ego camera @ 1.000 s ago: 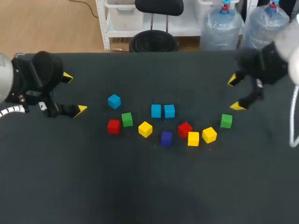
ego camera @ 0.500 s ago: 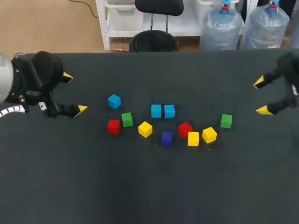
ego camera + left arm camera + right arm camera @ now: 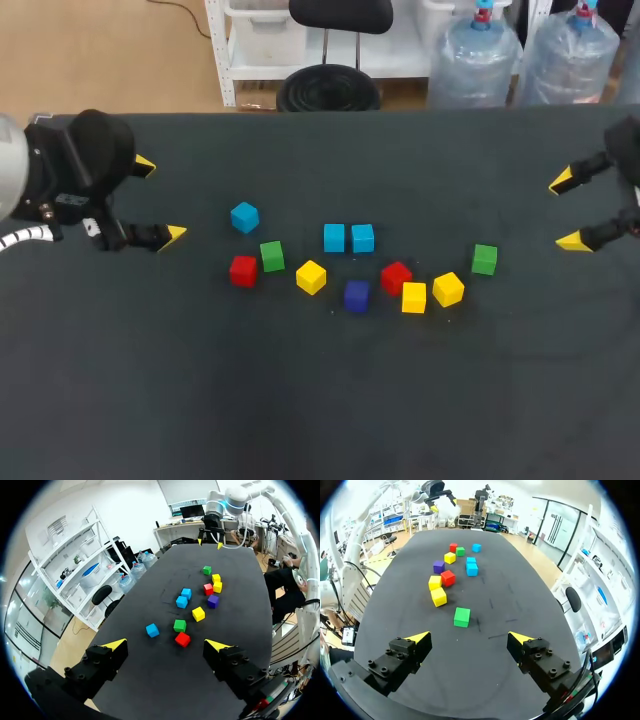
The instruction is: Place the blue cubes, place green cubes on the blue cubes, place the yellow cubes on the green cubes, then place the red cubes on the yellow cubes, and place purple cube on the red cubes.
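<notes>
The lone blue cube (image 3: 244, 216) is lying right of the left gripper (image 3: 160, 200), much nearer it than the right gripper (image 3: 566, 210). Both are holding fingers spread, empty.

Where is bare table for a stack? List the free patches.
Free: the near half of the table, this side of the purple cube; the far strip behind the blue pair. Crowded: the cube row from left red cube to right green cube.
</notes>
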Robot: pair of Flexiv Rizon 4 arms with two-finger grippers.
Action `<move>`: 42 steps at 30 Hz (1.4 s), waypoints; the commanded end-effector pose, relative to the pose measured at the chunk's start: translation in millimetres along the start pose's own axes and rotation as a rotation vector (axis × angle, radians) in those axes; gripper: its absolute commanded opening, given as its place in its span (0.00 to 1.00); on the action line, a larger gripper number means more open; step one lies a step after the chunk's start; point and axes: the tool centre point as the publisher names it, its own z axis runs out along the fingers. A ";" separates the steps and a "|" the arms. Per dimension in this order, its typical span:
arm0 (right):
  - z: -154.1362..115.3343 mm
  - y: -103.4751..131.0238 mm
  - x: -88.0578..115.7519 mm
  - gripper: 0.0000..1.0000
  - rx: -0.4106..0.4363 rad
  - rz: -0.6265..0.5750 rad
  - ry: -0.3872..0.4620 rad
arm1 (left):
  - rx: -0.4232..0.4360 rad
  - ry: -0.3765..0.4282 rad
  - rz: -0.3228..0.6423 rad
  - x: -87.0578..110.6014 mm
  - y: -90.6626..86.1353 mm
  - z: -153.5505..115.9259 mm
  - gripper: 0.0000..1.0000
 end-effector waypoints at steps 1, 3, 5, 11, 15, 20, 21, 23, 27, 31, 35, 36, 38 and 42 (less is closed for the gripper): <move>1.1 -1.2 0.5 1.00 -0.001 -0.001 -0.003 | 0.002 0.000 0.001 0.3 0.8 -0.2 1.00; 1.1 -1.2 0.5 1.00 -0.001 -0.001 -0.003 | 0.002 0.000 0.001 0.3 0.8 -0.2 1.00; 1.1 -1.2 0.5 1.00 -0.001 -0.001 -0.003 | 0.002 0.000 0.001 0.3 0.8 -0.2 1.00; 1.1 -1.2 0.5 1.00 -0.001 -0.001 -0.003 | -0.044 0.018 0.016 10.9 3.4 -13.0 1.00; 1.1 -1.2 0.5 1.00 -0.001 -0.001 -0.003 | -0.055 0.045 0.040 18.1 6.0 -19.3 1.00; 1.1 -1.2 0.5 1.00 -0.001 -0.001 -0.003 | -0.019 0.071 0.109 20.7 4.7 -16.2 1.00; 1.1 -1.2 0.5 1.00 -0.001 -0.001 -0.003 | -0.002 0.066 0.129 20.9 4.4 -14.2 1.00; 1.1 -1.2 0.5 1.00 -0.001 -0.001 -0.003 | 0.038 0.055 0.185 20.0 4.4 -9.1 1.00; 1.1 -1.2 0.5 1.00 -0.001 -0.001 -0.003 | 0.126 0.055 0.302 14.7 7.8 2.4 1.00; 1.1 -1.2 0.5 1.00 -0.001 -0.001 -0.003 | 0.216 0.041 0.423 9.2 13.1 12.9 1.00; 1.1 -1.2 0.5 1.00 -0.001 -0.001 -0.003 | 0.307 0.061 0.514 7.0 22.2 29.4 1.00; 1.1 -1.2 0.5 1.00 -0.001 -0.001 -0.003 | 0.328 0.072 0.533 5.9 24.8 33.6 1.00; 1.1 -1.2 0.5 1.00 -0.001 -0.001 -0.003 | 0.347 0.114 0.580 2.6 29.0 43.0 1.00; 1.1 -1.2 0.5 1.00 -0.001 -0.001 -0.003 | 0.374 0.148 0.629 -7.3 37.4 58.5 1.00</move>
